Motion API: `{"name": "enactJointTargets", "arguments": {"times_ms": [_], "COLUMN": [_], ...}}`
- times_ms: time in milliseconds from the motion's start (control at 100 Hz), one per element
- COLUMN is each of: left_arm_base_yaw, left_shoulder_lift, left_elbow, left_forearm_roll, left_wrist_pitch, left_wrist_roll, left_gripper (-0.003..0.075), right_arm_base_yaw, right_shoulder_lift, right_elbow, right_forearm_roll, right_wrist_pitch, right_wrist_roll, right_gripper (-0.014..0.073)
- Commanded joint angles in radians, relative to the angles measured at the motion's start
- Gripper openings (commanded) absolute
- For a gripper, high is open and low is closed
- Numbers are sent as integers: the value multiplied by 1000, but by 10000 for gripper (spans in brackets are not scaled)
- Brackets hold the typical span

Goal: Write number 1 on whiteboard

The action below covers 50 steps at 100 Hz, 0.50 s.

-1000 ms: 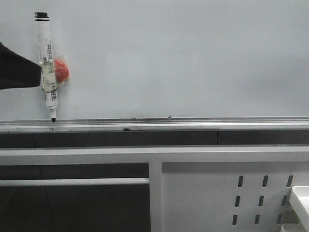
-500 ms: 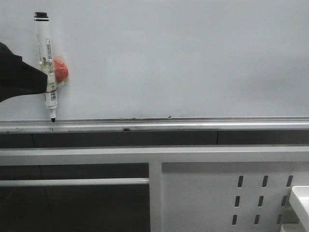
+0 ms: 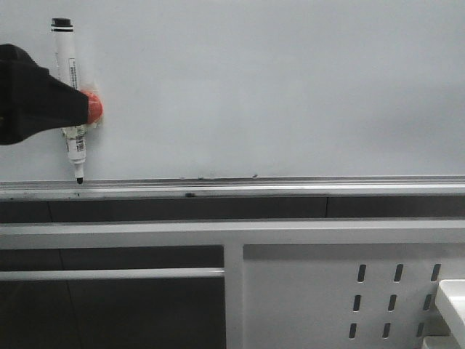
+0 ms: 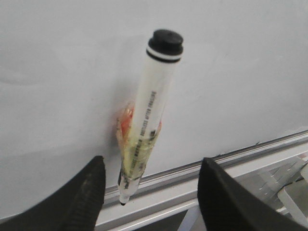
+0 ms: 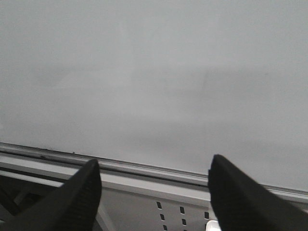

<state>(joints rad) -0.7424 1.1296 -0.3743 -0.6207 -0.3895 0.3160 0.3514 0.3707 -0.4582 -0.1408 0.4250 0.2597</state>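
The whiteboard (image 3: 276, 87) is a pale glossy panel with a silver rail (image 3: 254, 187) along its lower edge. I see no number 1 on it. A white marker (image 3: 69, 65) with a black end on top hangs tip down at the board's left, taped to a red round magnet (image 3: 93, 109). My left gripper (image 3: 76, 109) reaches in from the left and covers the marker's middle. In the left wrist view the gripper (image 4: 151, 163) is open, with the marker (image 4: 156, 91) between and beyond the fingers, untouched. My right gripper (image 5: 155, 161) is open and empty, facing the bare whiteboard (image 5: 154, 72).
Below the rail runs a white metal frame with a slotted panel (image 3: 327, 291) at the lower right. A white object (image 3: 454, 302) sits at the right edge. Small ink dots (image 3: 190, 194) mark the rail.
My left gripper has moved up and to the right, and now overlaps the marker's middle in the front view. The marker has not moved.
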Motion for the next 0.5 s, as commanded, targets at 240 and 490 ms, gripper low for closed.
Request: {"name": "enactJointTargets", "arguments": {"times_ms": [240,490], "left_arm_base_yaw": [-8,-8], "left_shoulder_lift": [62,93], "left_elbow": [-71,-99], "left_forearm_roll": [-23,-41], "left_wrist_pitch": [-74,-68], "left_wrist_roll": [-19,-19], "left_gripper": [365,365], "right_arm_base_yaw": [-3,-3], "right_shoulder_lift": [16,16], "right_elbow": [-32,-32], "right_forearm_roll": [19,31], "right_wrist_pitch": [-73,-53], "right_wrist_roll": [-6,-6], "right_gripper": [433,433]}}
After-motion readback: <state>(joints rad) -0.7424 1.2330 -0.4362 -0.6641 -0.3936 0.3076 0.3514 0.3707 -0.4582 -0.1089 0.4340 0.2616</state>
